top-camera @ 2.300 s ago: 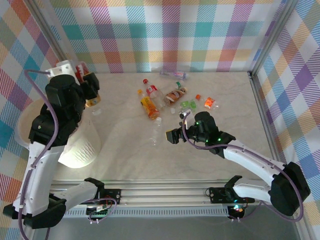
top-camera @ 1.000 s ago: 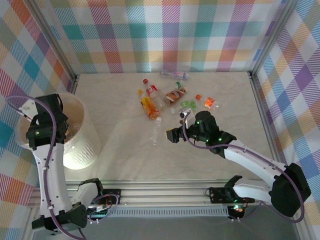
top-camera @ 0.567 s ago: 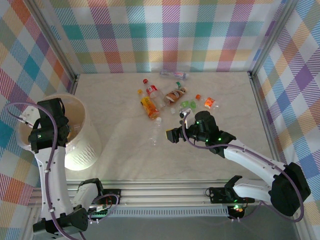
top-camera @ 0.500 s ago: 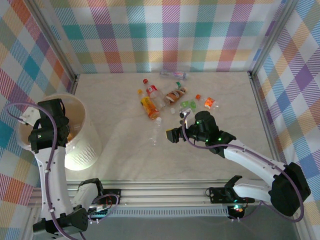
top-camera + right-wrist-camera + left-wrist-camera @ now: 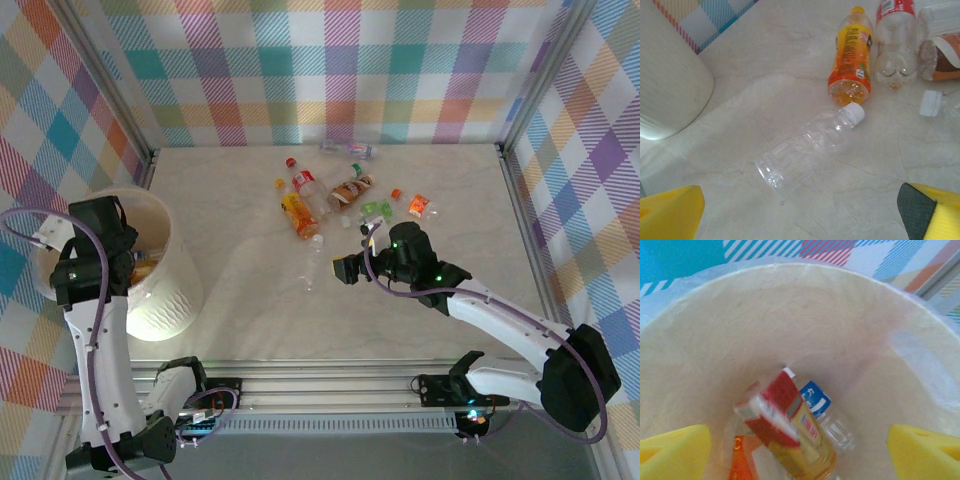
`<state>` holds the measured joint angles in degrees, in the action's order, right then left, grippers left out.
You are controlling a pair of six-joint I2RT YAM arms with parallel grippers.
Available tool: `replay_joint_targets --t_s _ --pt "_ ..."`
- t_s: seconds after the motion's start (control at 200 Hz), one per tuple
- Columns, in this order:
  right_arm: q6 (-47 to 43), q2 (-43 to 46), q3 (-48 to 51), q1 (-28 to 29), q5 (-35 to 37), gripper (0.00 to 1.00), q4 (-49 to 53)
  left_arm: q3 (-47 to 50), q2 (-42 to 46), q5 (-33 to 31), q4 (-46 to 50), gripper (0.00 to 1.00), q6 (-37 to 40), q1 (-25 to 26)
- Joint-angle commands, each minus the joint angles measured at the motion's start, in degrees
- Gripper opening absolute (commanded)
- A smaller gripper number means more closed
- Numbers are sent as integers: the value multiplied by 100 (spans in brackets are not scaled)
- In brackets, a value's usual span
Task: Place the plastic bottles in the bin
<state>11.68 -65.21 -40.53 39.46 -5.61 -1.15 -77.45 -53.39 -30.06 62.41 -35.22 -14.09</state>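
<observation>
My yellow fingertips [image 5: 675, 450] wide apart over the bin [image 5: 790, 315], a red-labelled bottle [image 5: 787, 432] across a blue-labelled bottle [image 5: 826, 412] inside.

Light's bright and even from overhead, just soft shadows on the table [image 5: 250, 300], though the bin [image 5: 790, 315] interior looks blurry and washed-out.

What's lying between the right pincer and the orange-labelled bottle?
A clear unlabelled bottle with a white cap, lying on its side, seen in the right wrist view.
</observation>
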Motion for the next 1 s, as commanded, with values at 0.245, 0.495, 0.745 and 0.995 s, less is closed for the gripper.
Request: replay_joint_targets --t_s 0.245,0.495,0.745,0.995 --pt "622 -128 71 35 1071 100 -29 -478 249 1474 -623 99 461 -59" --pt "794 -128 72 27 1489 100 32 -541 283 3005 -1362 100 465 62" --pt "1034 -140 13 -83 1442 100 215 -596 -48 4036 -2294 100 399 1101" --pt "1310 -124 -53 -488 1387 100 533 -711 -760 2998 -2430 100 722 2948"
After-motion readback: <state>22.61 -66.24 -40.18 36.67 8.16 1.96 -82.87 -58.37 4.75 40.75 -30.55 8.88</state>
